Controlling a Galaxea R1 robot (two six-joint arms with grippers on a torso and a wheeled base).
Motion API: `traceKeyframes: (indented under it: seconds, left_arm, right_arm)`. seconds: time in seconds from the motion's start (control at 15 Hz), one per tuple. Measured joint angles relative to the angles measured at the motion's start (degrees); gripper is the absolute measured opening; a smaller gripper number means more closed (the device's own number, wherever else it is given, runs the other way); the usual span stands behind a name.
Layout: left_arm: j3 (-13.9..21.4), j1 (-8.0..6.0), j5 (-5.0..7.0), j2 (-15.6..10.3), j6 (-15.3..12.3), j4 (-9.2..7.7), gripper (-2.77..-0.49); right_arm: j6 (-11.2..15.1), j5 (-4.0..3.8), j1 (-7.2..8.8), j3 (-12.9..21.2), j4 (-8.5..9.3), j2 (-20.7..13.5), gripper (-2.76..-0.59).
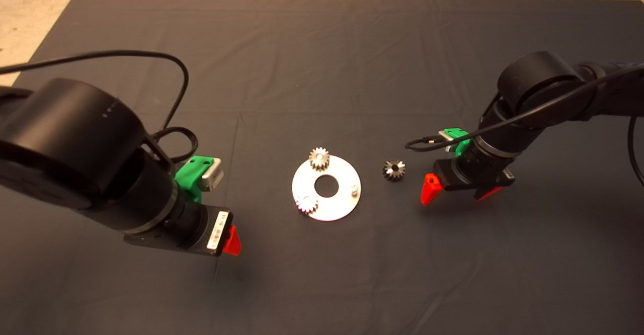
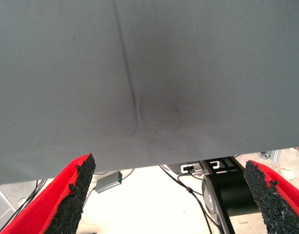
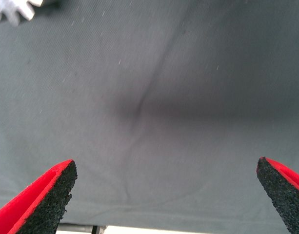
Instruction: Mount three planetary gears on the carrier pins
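The flat round silver disc (image 1: 342, 205) lies at the mat's middle. One planetary gear (image 1: 319, 159) sits on its far edge and another (image 1: 306, 204) on its near-left edge. One carrier pin (image 1: 354, 189) stands bare on the right side. The third gear (image 1: 394, 169) lies loose on the mat right of the disc; its teeth show in the right wrist view (image 3: 15, 10). My right gripper (image 1: 457, 192) is open and empty, low over the mat just right of that gear. My left gripper (image 1: 227, 243) is open and empty, left of the disc and nearer the front edge.
The dark mat (image 1: 322, 48) has creases (image 2: 132, 92). Past its front edge the left wrist view shows the floor with a small grey box (image 2: 109, 182), cables and a black cylinder (image 2: 232, 195). Black cables loop off both arms.
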Motion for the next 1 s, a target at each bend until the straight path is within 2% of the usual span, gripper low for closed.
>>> traceKeyframes:
  seconds: [0.13, 0.73, 1.0]
  left_arm:
    - [0.75, -0.01, -0.03, -0.49, -0.28, -0.17, -0.93]
    - [3.36, -0.13, -0.02, -1.98, -1.79, -0.58, -0.92]
    - [4.00, -0.31, -0.02, -2.91, -1.84, -0.74, -0.92]
  right_arm:
    - [-0.73, -0.13, -0.18, -1.44, -0.20, 1.39, -0.61]
    - [-5.50, 0.05, -0.30, -8.97, -1.27, 7.45, -0.61]
    - [-8.10, -0.03, -0.30, -12.28, -1.50, 8.94, -0.61]
